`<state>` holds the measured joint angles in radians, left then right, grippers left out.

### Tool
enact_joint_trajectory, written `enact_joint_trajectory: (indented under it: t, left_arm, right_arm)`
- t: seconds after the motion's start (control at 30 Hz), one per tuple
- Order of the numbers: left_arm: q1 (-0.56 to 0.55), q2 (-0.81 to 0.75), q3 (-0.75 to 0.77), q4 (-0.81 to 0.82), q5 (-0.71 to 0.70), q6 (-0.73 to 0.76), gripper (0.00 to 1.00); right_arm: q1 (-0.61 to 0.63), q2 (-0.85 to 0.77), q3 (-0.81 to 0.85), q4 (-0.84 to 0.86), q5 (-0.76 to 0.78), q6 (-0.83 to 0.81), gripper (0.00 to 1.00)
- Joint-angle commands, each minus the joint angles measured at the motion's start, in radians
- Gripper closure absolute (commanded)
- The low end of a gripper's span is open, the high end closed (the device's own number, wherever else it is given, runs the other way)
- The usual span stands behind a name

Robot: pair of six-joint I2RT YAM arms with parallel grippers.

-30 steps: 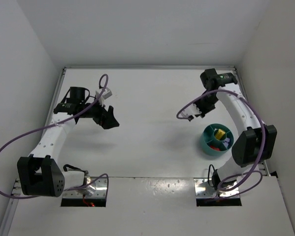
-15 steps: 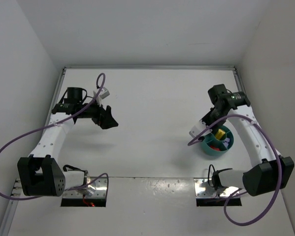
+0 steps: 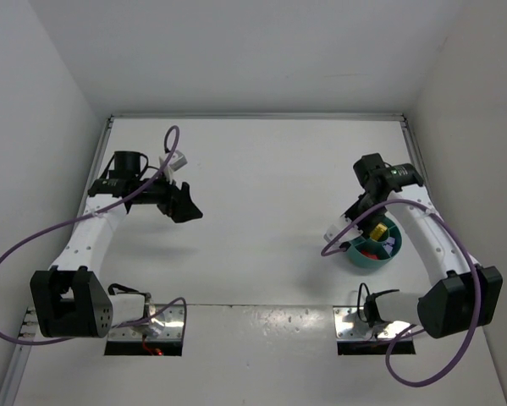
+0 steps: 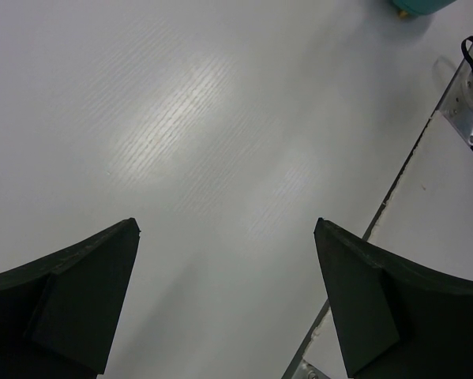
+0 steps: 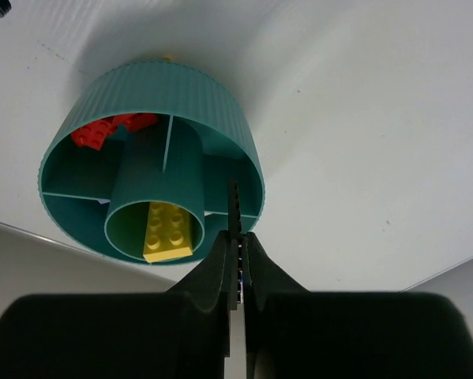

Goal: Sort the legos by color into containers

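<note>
The teal bowl [image 3: 355, 246] with its containers stands at the right; the right wrist view shows its ribbed wall [image 5: 181, 91]. A yellow lego [image 5: 170, 231] lies in the central cup, and red legos [image 5: 108, 131] fill an outer compartment. My right gripper [image 5: 236, 237] hangs over the bowl's edge, shut on a thin black lego [image 5: 234, 201] that sticks out edge-on past its tips. In the top view this gripper [image 3: 369, 222] sits just above the bowl. My left gripper [image 3: 188, 208] hovers open and holds nothing over bare table at the left, its jaws [image 4: 226, 227] wide apart.
A pale lego [image 3: 393, 244] shows in the bowl's right side. The table's near edge with a metal mounting plate [image 4: 467, 110] runs along the right of the left wrist view. White walls enclose the table on three sides.
My right arm has swung from behind and left of the bowl to right over it, still shut on the black lego. The left arm has stayed put.
</note>
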<state>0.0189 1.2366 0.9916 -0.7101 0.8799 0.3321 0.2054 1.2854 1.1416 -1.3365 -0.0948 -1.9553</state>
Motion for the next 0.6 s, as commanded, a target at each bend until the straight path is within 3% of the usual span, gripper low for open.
enact_joint_trajectory:
  t: [0.0, 0.4, 0.57]
  left_arm:
    - [0.021, -0.031, -0.001, 0.008, 0.042, 0.021, 0.00]
    - [0.039, -0.051, -0.019, 0.008, 0.060, 0.021, 0.00]
    - [0.039, -0.060, -0.019, 0.008, 0.060, 0.021, 0.00]
  right_arm:
    - [0.005, -0.012, -0.026, -0.073, 0.000, -0.734, 1.00]
    - [0.005, 0.009, -0.049, -0.053, 0.027, -0.833, 0.89]
    - [0.005, 0.029, -0.058, -0.027, 0.027, -0.864, 0.89]
